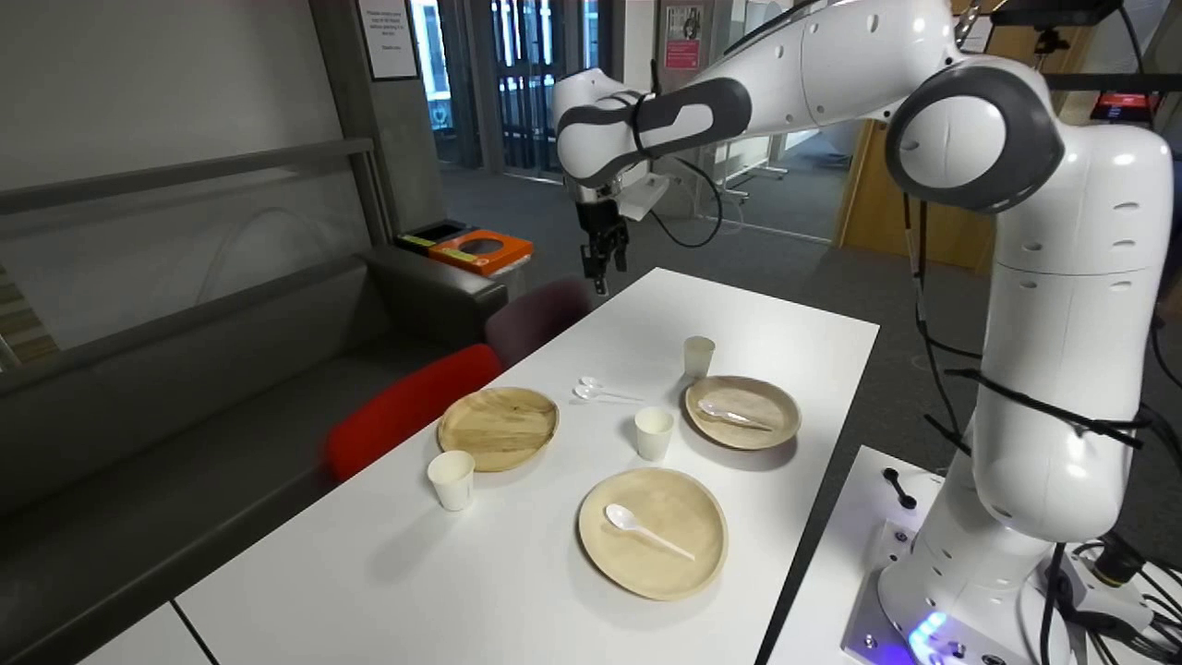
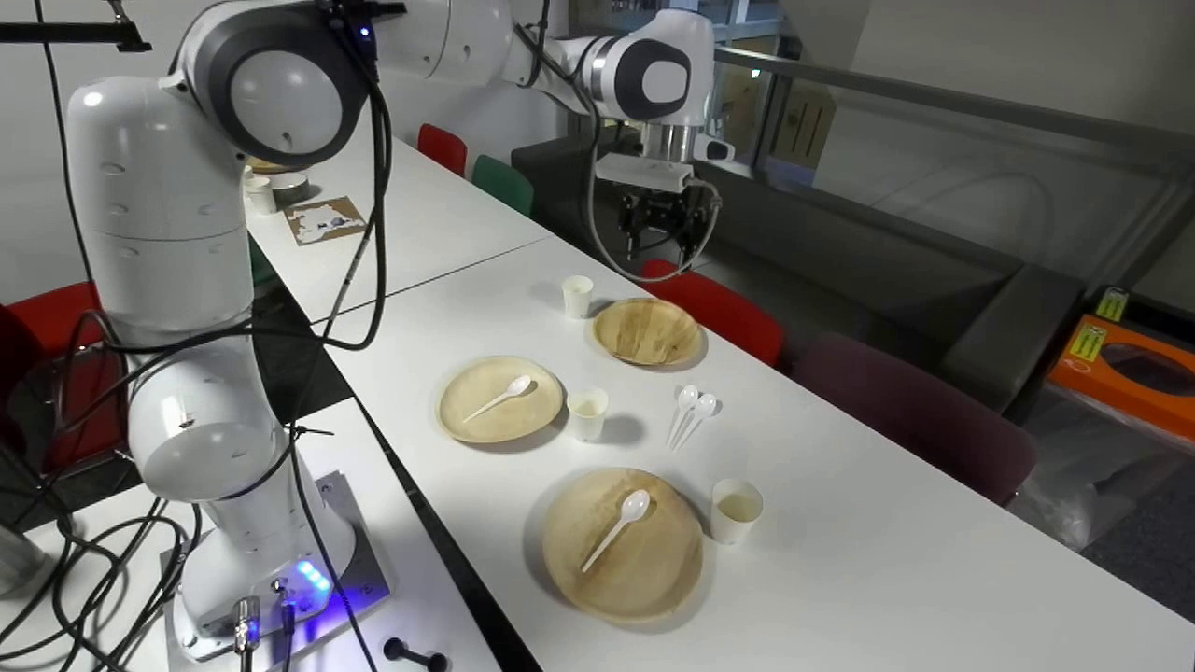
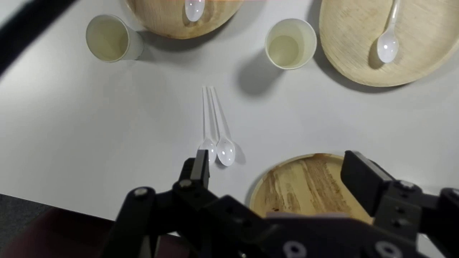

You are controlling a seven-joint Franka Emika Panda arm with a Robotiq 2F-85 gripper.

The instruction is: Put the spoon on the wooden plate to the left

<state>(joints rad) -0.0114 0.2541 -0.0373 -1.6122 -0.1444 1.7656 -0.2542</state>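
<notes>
White table, pale cups, red chair, grey sofa

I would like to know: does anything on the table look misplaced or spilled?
Nothing looks spilled. Slightly odd: two spoons lie on the table near a plate without one, while two other plates hold one each.

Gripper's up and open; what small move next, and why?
I'd probably slide the gripper toward the two loose spoons before lowering: its jaws stand open and empty, the spoons lie left of the gap's middle in the wrist view, and the streaked wooden plate holds no spoon.
</notes>
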